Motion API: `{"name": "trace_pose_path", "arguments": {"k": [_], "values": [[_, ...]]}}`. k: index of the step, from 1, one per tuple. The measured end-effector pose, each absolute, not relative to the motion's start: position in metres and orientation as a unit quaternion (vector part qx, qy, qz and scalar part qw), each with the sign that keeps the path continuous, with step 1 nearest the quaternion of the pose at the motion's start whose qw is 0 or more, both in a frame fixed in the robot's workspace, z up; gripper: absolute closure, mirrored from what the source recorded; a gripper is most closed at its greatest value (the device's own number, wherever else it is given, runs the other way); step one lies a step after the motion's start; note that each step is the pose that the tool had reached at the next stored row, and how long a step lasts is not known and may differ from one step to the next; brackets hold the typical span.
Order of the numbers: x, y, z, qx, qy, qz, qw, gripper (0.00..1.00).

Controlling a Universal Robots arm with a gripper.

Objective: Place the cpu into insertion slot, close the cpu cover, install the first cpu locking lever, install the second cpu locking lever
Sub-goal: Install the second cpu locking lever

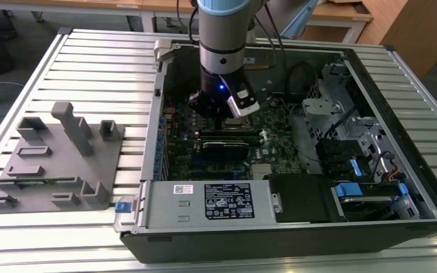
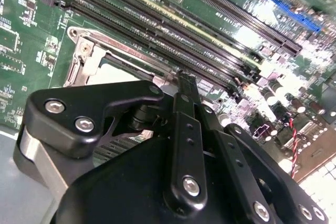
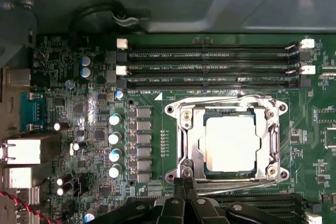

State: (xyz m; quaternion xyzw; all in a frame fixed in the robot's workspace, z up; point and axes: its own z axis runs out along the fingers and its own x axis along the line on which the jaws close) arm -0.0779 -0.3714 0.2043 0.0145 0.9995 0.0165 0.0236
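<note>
Since your black end effector (image 3: pixel 184 195) sits nearest the lens in both wrist views, begin there: its slim matte fingers, bolted with bright round screws, look pressed together with no visible gap, their tips touching or just beside a small shiny fitting at the near edge of the socket frame. Whether they pinch anything you cannot tell; a thin steel lever may be there, hidden by the linkage.

Just beyond, the small flat square cpu with its dull silver-grey metal top (image 3: pixel 231 142) already lies in the square dark-framed insertion slot (image 3: pixel 210 167), so you may judge the first step done. The thin polished metal cpu cover with the cut-out middle (image 3: pixel 191 145) lies flat around the chip, so the second step looks done too. Bent bright wire levers (image 3: pixel 226 99) run along the frame's far and near edges; you cannot confirm from these pictures that either is latched, so treat the lever steps as unfinished or in hand.

Farther on, long narrow black plastic memory slots with white end clips (image 3: pixel 210 66) cross the glossy green circuit board (image 3: pixel 173 98), beside rows of small shiny cylindrical capacitors (image 3: pixel 114 137).

Farthest out, in the exterior view, the open black metal computer case (image 1: pixel 295 227) rests on a ribbed pale metal worktop (image 1: pixel 97 62), with a grey moulded plastic parts fixture (image 1: pixel 52 159) close beside it.
</note>
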Motion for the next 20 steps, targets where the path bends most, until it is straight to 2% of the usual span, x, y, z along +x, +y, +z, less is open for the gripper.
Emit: {"name": "trace_pose_path", "arguments": {"k": [11,20], "values": [[-0.0792,-0.3720,0.2017,0.015,0.999,0.035,0.023,0.90],[-0.0792,-0.3722,0.2016,0.015,0.999,0.036,0.023,0.90]]}}
